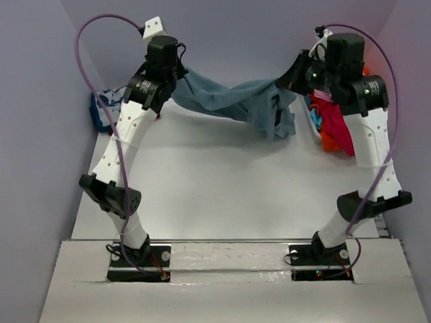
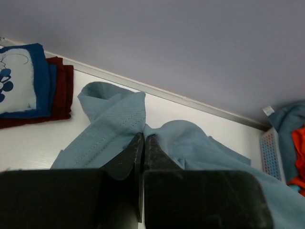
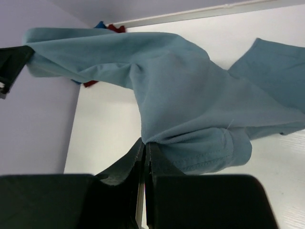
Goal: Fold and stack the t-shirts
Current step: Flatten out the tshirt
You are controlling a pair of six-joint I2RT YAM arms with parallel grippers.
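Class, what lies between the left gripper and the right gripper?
The slate-blue t-shirt, pinched by the left gripper and right gripper, sags between them; the top view shows it.

- White table (image 1: 222,188), smooth and flat, with walls on three sides.
- Far-left corner: a folded dark red t-shirt (image 2: 61,93) lies on the tabletop, with a folded blue printed t-shirt (image 2: 26,78) on top of it.
- Far-right side: a white perforated basket (image 2: 271,152) holds a heap of red, pink and orange t-shirts (image 1: 335,129).
- Far middle: the slate-blue t-shirt (image 1: 232,97) droops towards the surface; whether it touches cannot be told.

T-shirt (image 1: 229,101) spans left pincer (image 2: 144,143) to right pincer (image 3: 144,148), stack (image 1: 104,108) left, heap (image 1: 333,124) right.
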